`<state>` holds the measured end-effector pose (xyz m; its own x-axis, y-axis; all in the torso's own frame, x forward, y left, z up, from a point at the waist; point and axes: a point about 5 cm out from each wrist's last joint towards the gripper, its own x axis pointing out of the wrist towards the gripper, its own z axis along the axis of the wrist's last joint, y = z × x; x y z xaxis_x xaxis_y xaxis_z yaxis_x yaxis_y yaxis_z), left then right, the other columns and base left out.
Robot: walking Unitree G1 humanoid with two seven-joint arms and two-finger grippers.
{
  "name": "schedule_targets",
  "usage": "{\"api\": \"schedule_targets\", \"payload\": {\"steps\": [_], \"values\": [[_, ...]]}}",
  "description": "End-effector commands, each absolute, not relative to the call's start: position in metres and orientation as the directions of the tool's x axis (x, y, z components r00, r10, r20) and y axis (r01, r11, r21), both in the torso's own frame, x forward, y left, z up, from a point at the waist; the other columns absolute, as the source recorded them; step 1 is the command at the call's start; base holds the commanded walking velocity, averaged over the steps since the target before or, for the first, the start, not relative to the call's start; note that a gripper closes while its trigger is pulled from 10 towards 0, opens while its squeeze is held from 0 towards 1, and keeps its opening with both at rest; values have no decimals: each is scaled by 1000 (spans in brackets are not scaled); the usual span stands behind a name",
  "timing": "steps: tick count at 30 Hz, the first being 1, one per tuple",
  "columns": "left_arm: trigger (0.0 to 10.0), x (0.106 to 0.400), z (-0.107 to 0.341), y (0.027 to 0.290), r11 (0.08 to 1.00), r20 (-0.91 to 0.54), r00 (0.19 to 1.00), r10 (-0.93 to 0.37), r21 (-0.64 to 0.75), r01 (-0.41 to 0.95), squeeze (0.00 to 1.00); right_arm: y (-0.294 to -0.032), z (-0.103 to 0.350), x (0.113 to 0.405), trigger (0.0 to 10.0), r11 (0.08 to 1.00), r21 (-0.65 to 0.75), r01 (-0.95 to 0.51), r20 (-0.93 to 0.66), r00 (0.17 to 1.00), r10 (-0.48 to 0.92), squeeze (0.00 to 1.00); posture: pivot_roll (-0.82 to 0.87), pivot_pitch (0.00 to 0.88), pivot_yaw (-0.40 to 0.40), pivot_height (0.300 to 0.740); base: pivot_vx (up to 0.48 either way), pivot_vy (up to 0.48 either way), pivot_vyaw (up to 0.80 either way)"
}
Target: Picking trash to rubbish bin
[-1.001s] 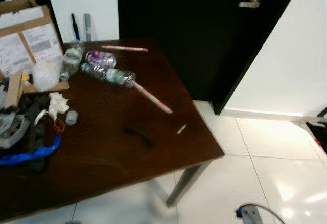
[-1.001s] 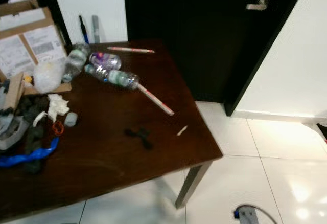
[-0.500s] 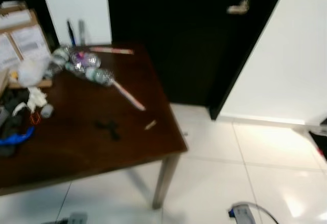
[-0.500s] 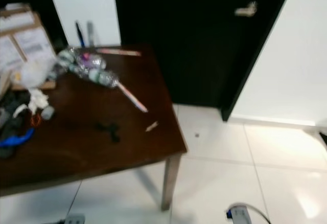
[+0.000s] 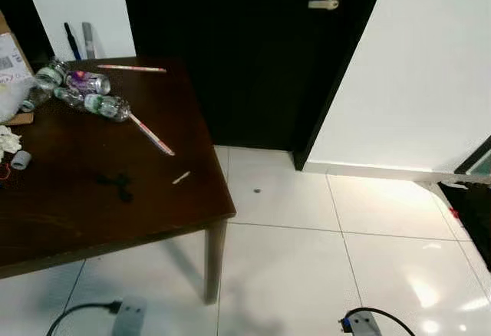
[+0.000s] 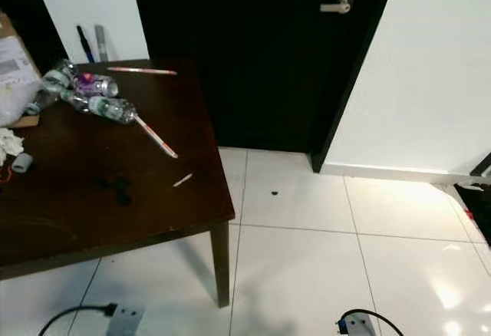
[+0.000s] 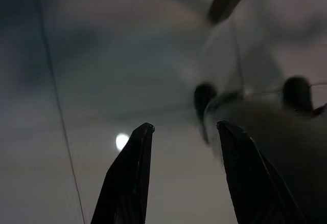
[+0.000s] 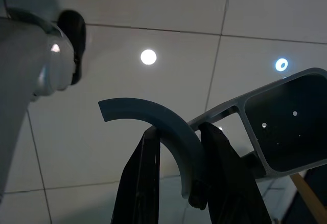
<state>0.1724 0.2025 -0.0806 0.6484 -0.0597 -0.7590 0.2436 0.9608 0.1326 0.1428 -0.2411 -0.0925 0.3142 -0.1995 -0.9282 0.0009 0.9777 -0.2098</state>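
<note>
The step in hand looks like carrying: the right gripper (image 8: 176,142) has its fingers clamped on a curved grey-blue plastic strip (image 8: 153,119), which arcs out past the fingertips above the tiled floor (image 8: 127,9). Next it calls for finding the bin (none in sight). The left gripper (image 7: 184,127) has its fingers apart, holding nothing. 2 bottles (image 5: 84,94) remain on the worktop (image 5: 115,205).

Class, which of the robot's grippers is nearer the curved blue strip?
Right. The right gripper is shut on the curved blue strip; the left gripper is open, holding nothing.
</note>
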Motion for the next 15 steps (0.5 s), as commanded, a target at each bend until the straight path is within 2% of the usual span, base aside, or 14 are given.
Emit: {"api": "schedule_targets", "payload": {"steps": [1, 4, 8, 10, 11, 14, 15], "values": [[10000, 184, -74, 183, 913, -711, 672, -206, 108, 394, 0, -241, -94, 137, 10000, 977, -213, -12, -933, 298, -200, 0, 207, 125, -88, 740, 0, 0, 0], [10000, 196, -65, 168, 824, -672, 663, -330, 137, 550, 0, -241, -95, 136, 10000, 976, -215, -18, -934, 295, -200, 0, 209, 128, -88, 740, 0, 0, 0], [10000, 206, -58, 160, 775, -639, 661, -394, 156, 613, 0, -241, -95, 136, 10000, 976, -215, -22, -934, 295, -200, 0, 207, 127, -86, 740, 0, 0, 0], [10000, 215, -49, 152, 725, -606, 646, -465, 159, 671, 0, -241, -95, 136, 10000, 976, -215, -22, -934, 295, -200, 0, 207, 127, -86, 740, 0, 0, 0], [10000, 218, -45, 147, 689, -588, 628, -510, 157, 707, 0, -241, -95, 136, 10000, 976, -215, -21, -934, 295, -200, 0, 206, 127, -86, 740, 0, 0, 0], [10000, 222, -36, 130, 527, -563, 499, -658, 128, 840, 0, -240, -96, 135, 10000, 976, -215, -21, -935, 293, -199, 0, 202, 125, -83, 740, 0, 0, 0], [10000, 222, -36, 130, 527, -563, 499, -658, 128, 840, 0, -240, -96, 135, 10000, 976, -215, -21, -935, 293, -199, 0, 202, 125, -83, 740, 0, 0, 0]]}}
